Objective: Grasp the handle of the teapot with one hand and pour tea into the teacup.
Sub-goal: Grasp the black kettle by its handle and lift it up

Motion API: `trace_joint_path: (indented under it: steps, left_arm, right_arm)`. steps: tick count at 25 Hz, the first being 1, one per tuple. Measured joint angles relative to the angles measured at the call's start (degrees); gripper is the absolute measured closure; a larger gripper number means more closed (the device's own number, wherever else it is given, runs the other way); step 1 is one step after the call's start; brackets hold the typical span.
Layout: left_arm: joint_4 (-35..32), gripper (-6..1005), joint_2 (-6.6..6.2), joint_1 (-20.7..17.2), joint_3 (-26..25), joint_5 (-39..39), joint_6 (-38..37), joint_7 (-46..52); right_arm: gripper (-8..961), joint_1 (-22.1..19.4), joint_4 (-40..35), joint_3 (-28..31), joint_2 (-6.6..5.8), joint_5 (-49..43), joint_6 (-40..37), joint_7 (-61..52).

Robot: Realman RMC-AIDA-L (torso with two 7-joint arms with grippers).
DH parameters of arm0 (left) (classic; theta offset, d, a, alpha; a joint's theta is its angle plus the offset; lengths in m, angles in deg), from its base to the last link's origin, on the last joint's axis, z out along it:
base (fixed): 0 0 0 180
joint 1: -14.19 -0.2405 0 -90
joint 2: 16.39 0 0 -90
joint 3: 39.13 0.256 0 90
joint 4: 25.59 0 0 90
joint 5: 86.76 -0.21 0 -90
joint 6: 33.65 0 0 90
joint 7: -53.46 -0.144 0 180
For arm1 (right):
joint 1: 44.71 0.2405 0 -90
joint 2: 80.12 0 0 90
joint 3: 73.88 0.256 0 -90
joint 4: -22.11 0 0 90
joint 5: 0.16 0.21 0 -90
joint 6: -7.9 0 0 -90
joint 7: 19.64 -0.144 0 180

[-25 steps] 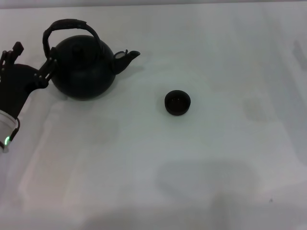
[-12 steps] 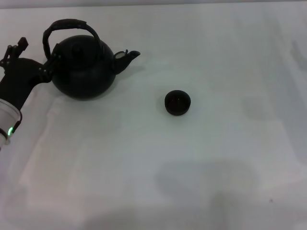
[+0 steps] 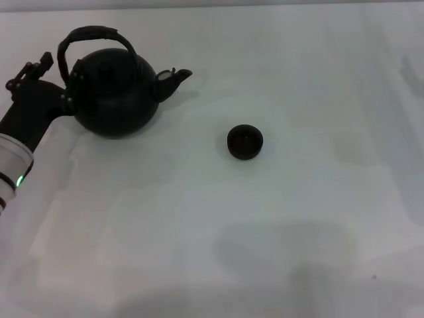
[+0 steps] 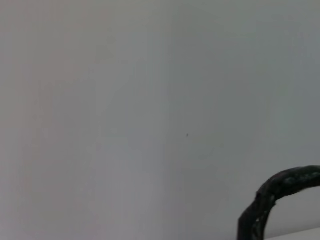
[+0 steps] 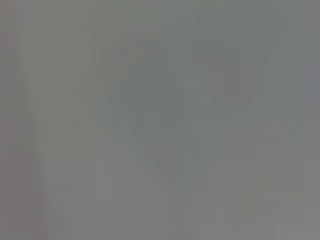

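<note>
The black round-bellied teapot (image 3: 116,93) stands upright at the back left of the white table, its spout (image 3: 175,77) pointing right. Its arched handle (image 3: 93,33) rises over the knobbed lid, and a piece of that handle (image 4: 280,192) shows in the left wrist view. My left gripper (image 3: 55,81) is right beside the teapot's left side, at the foot of the handle, open, with nothing held. The small black teacup (image 3: 245,142) sits on the table to the right of the teapot, well apart from it. My right gripper is out of view.
The white table (image 3: 265,232) stretches wide around both objects. My left arm's black wrist and white forearm (image 3: 13,159) reach in from the left edge. The right wrist view shows only a plain grey surface.
My left gripper has moved up and to the right, closing in on the teapot's left side near the handle's foot. Teapot and teacup have not moved.
</note>
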Motion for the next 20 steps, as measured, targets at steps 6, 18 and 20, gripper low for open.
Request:
trace_joint_path:
  steps: [6,18,20]
  left_arm:
    - [0.0,379,0.03,0.2,0.0,0.0,0.2,-0.3]
    - [0.0,859,-0.05,0.7,0.0,0.1,-0.5,-0.3]
    - [0.0,868,-0.06,0.9,0.0,0.1,-0.5,-0.3]
  right_arm:
    - [85,0.4,0.0,0.1,-0.07,0.0,-0.9,-0.3]
    - [85,0.6,-0.1,0.0,-0.13,0.0,-1.7,-1.1]
    - [85,0.6,-0.1,0.1,-0.15,0.0,-2.1,-1.1]
